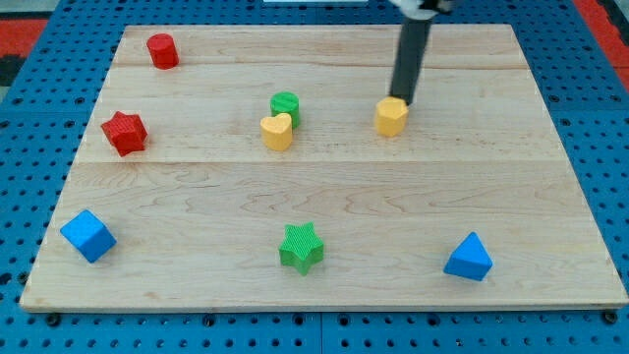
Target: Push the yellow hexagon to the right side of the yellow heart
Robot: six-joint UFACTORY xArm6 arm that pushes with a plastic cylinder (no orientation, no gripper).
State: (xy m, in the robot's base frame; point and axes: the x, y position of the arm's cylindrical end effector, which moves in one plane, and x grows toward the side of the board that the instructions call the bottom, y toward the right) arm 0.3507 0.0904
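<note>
The yellow hexagon (391, 116) lies on the wooden board right of the middle, in the upper half. The yellow heart (277, 131) lies about a hand's width to its left, touching a green cylinder (285, 105) just above it. My tip (403, 101) stands at the hexagon's upper right edge, touching or almost touching it. The dark rod rises from there to the view's top.
A red cylinder (162, 50) is at the upper left, a red star (124, 133) at the left. A blue cube (87, 236) is at the lower left, a green star (301, 247) at the bottom middle, a blue triangle (469, 258) at the lower right.
</note>
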